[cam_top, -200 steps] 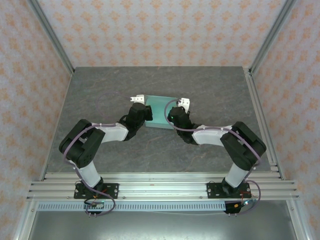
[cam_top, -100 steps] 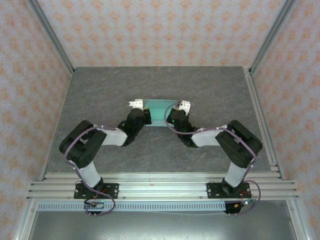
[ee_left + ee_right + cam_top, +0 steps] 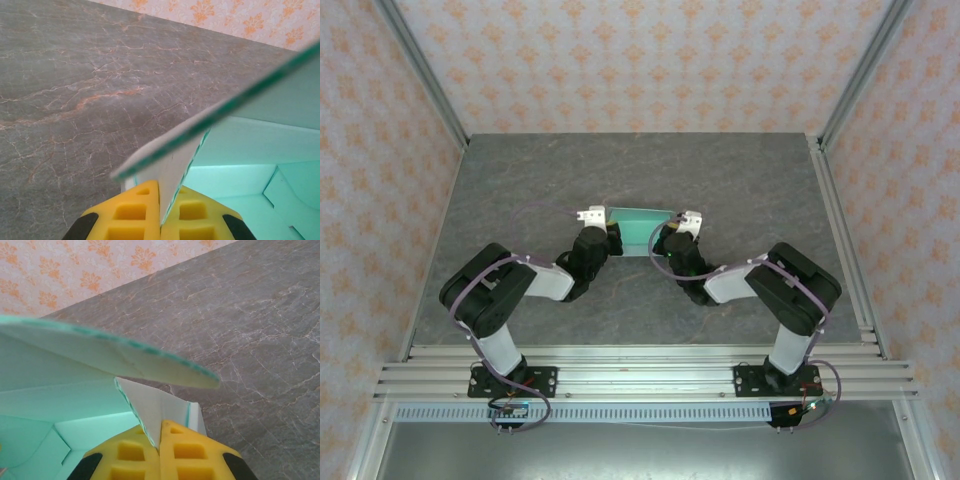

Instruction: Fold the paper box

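Observation:
The paper box (image 3: 638, 230) is pale mint-green card, standing on the grey table between my two grippers in the top view. My left gripper (image 3: 592, 217) is shut on its left side flap; the left wrist view has the yellow pads (image 3: 132, 215) pinching a white-backed flap of the paper box (image 3: 250, 145). On the other side my right gripper (image 3: 687, 219) is shut on the right flap, whose card (image 3: 150, 410) runs down between the yellow pads (image 3: 185, 455). A rounded panel hangs over each pinched flap.
The dark marbled table (image 3: 520, 190) stretches around the box, with patterned walls at the back and sides. Metal rails (image 3: 640, 372) run along the near edge by the arm bases.
Both grippers have drawn back toward the near edge, bringing the box with them. The box now looks narrower and more upright from above.

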### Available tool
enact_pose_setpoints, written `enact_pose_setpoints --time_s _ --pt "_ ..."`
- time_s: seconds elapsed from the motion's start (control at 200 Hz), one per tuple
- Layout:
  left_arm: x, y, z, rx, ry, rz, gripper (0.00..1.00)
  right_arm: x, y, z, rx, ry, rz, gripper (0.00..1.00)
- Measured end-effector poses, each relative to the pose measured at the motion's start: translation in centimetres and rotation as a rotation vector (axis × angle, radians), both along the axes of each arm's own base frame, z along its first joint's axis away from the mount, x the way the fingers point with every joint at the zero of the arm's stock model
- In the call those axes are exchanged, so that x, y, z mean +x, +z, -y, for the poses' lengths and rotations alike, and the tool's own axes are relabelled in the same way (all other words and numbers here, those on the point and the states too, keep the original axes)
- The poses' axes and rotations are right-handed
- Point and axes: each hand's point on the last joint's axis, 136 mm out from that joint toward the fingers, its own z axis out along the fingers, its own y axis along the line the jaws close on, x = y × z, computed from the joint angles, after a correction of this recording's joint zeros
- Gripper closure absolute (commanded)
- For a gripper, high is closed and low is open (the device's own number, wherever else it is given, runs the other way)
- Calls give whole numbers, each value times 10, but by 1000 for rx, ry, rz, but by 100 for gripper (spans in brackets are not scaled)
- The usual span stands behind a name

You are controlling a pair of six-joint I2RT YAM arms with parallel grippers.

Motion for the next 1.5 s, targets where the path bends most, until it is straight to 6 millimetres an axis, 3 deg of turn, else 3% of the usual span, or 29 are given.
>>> enact_pose_setpoints --time_s 0.065,0.175,0.5,0.811,1.111,1.501 --pt "-3 -1 1 -1 -3 5 94 -3 -1 1 9 4 10 96" --pt "-10 -6 2 -3 -16 1 80 -8 -4 3 18 9 18 96" --pt "-40 -38 2 27 -82 -77 73 -21 -33 7 -31 28 -35 94" --pt "-53 -35 -5 31 -90 -88 47 -21 -33 6 -26 32 -32 93" --pt "-69 -21 -20 40 -71 -104 32 -21 -34 7 -31 32 -37 93" --pt "-92 -57 -38 108 -55 -220 15 -19 -35 5 -47 34 -49 93"
